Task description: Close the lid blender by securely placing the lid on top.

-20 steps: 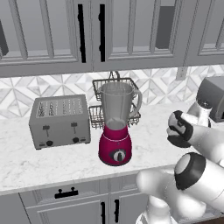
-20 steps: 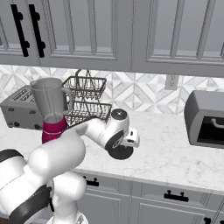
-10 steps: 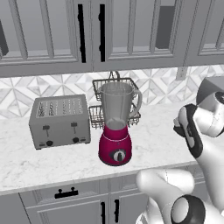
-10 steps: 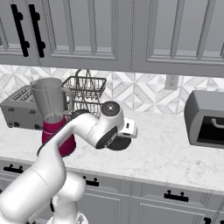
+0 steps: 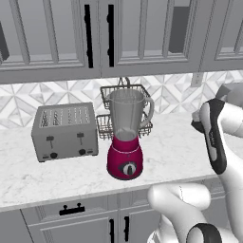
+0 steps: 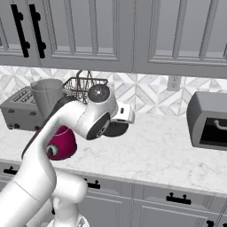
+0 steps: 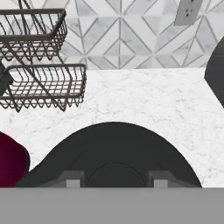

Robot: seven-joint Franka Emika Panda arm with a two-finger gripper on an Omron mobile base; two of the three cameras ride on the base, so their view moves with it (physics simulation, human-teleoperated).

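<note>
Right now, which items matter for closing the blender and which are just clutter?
Job items:
- lid, gripped by the fingers, raised off the counter
- blender, jar mouth open

Clutter:
- toaster
- wire basket rack
- grey oven
- wall outlet

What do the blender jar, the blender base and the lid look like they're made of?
Blender jar: translucent grey, likely plastic or glass; the wire basket shows through it.
Blender base: magenta-red, smooth, mildly glossy, probably moulded plastic.
Lid: black, matte, no reflections; plastic or rubber, hard to say. It sits gripped in the end effector.
</note>
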